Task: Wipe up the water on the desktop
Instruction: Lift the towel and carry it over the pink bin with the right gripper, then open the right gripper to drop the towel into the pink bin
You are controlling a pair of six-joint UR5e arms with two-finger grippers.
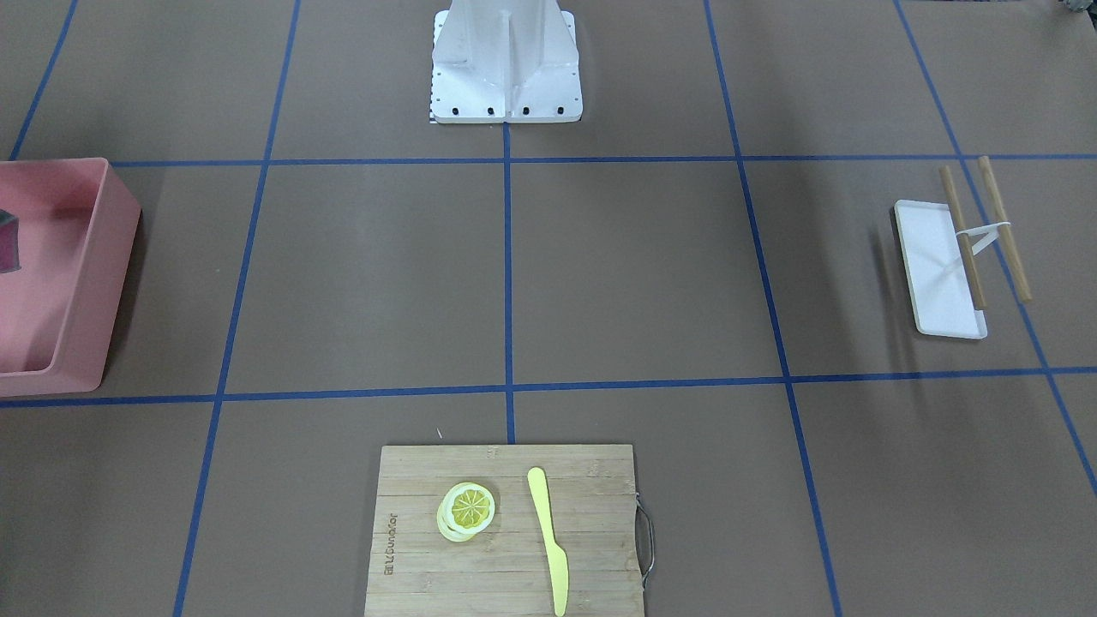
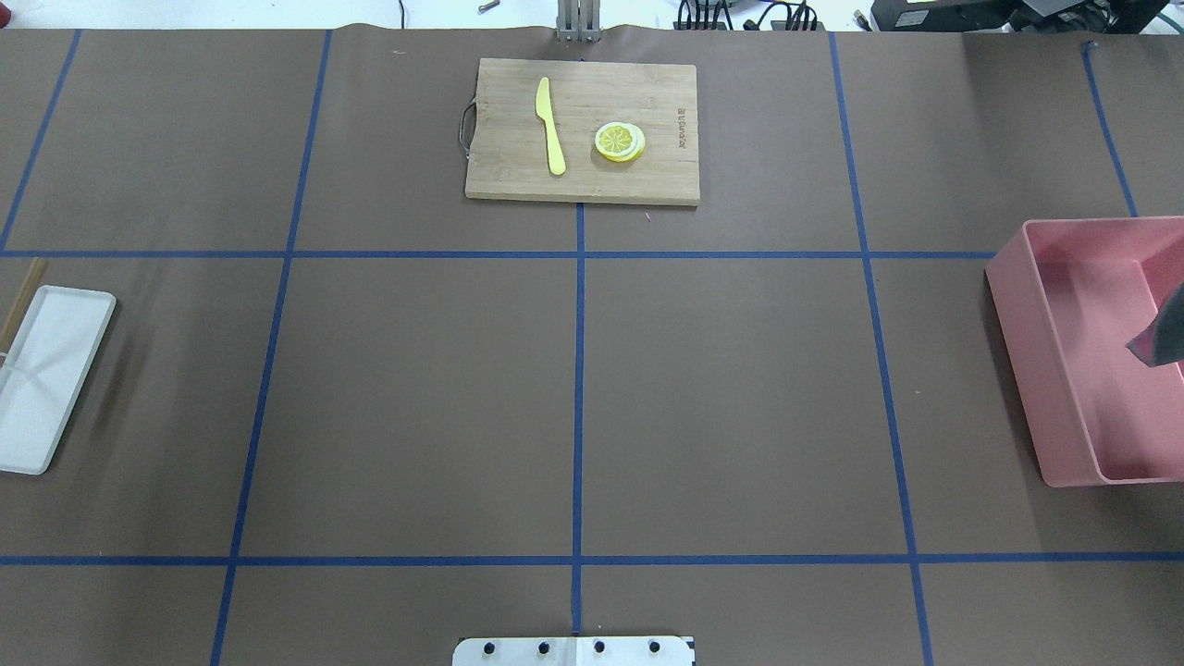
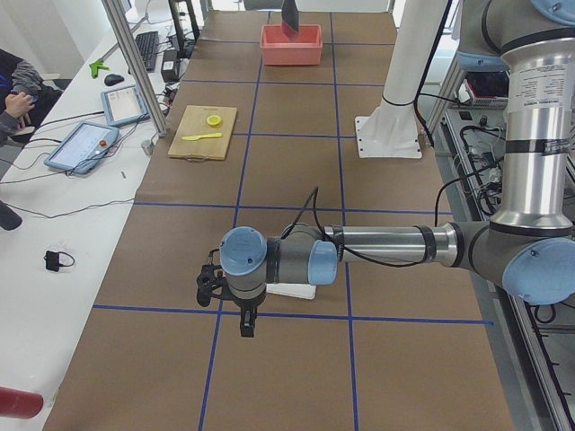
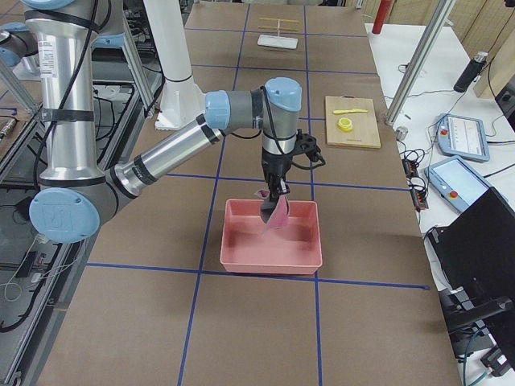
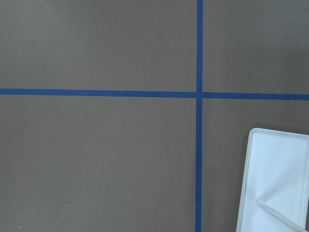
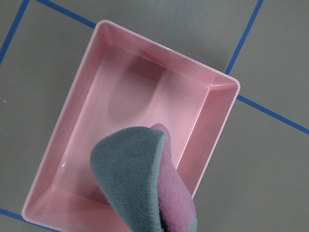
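The desktop is matte brown with blue tape lines; I see no water on it. My right gripper hangs over a pink bin at the table's right end. A grey and pink cloth dangles from it above the bin's inside; its fingers are hidden in the wrist view. The cloth's tip also shows in the overhead view. My left gripper hovers above the desktop beside a white tray. I cannot tell whether it is open or shut.
A bamboo cutting board with a yellow knife and lemon slices lies at the far edge. Wooden sticks are held up above the white tray. The robot's white base stands at the near middle.
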